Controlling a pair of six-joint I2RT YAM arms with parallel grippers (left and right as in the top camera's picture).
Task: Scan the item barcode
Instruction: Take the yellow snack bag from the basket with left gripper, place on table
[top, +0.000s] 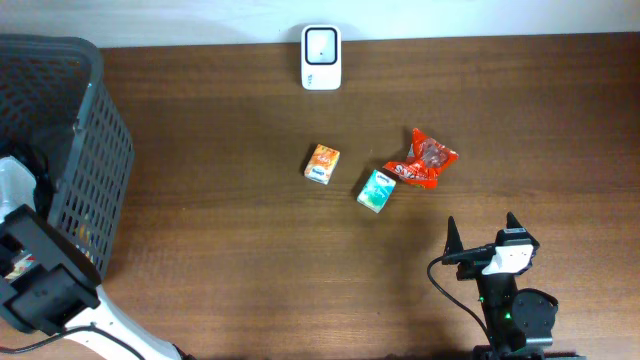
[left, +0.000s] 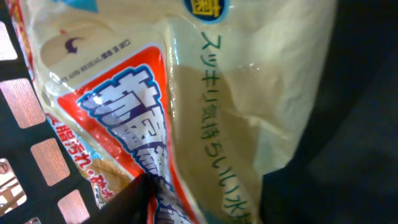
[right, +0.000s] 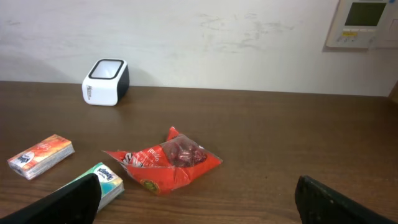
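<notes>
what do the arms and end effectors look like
Right arm: black, with a white block, a green light and a looping black cable; its end effector has two pointed black fingers. Left arm: black boxy parts on a white link.

Lab-style mock checkout, barcode scanner (top: 321, 57) on wooden table (top: 250, 250), mesh basket (top: 90, 170) left of scanner, snack packets (top: 425, 160) before it, wall control panel (right: 364, 22) behind.

your right gripper (top: 481, 224) points forward, jaws spread wide; your left arm (top: 42, 283) sits far left
</notes>
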